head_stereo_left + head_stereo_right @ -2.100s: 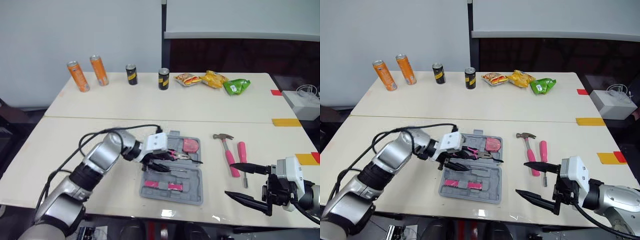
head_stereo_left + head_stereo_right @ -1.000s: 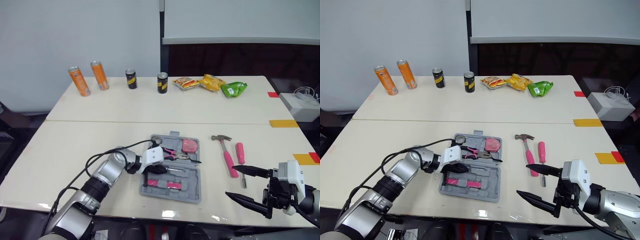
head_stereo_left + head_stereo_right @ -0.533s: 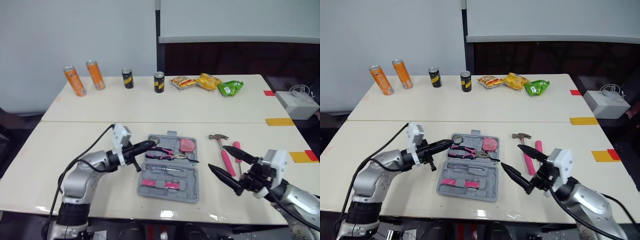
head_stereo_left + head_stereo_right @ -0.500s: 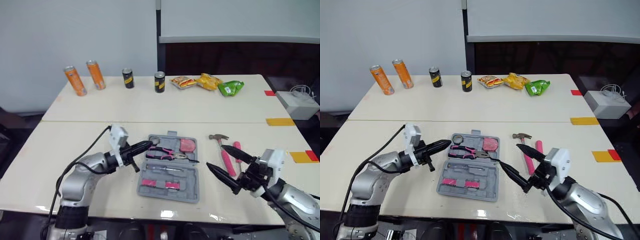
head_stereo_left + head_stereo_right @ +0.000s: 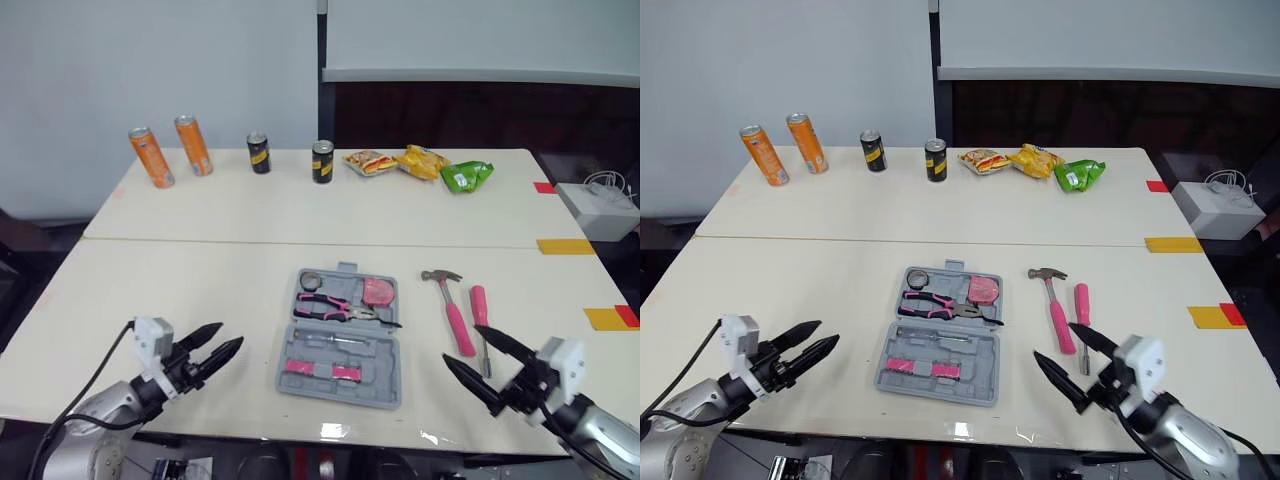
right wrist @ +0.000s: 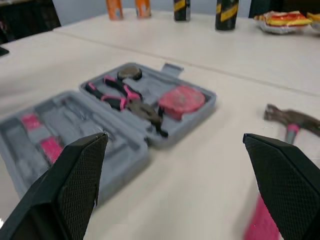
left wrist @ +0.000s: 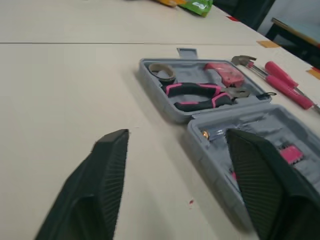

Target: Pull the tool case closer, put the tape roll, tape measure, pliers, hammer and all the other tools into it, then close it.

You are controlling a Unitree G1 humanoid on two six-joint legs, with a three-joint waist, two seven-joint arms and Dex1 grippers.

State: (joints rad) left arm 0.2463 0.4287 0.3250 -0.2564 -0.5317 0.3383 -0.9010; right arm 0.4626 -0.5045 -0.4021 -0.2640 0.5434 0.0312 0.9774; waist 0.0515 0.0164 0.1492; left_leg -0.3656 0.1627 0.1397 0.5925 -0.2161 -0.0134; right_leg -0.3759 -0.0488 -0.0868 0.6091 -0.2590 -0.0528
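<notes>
Your left gripper (image 5: 232,333) is spread and empty, left of the open case (image 5: 340,372). Your right gripper (image 5: 460,344) is spread near the screwdriver (image 5: 482,305); pliers (image 5: 335,305) lie in the case.

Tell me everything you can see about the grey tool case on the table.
The tool case is grey, plastic-looking, and lies open flat on the near table, two halves hinged across the middle. The far half, with a small tab on its outer edge, holds the tape roll, pink-handled pliers and pink tape measure. The near half holds pink inserts. The left end effector and right end effector are clear of it.
</notes>
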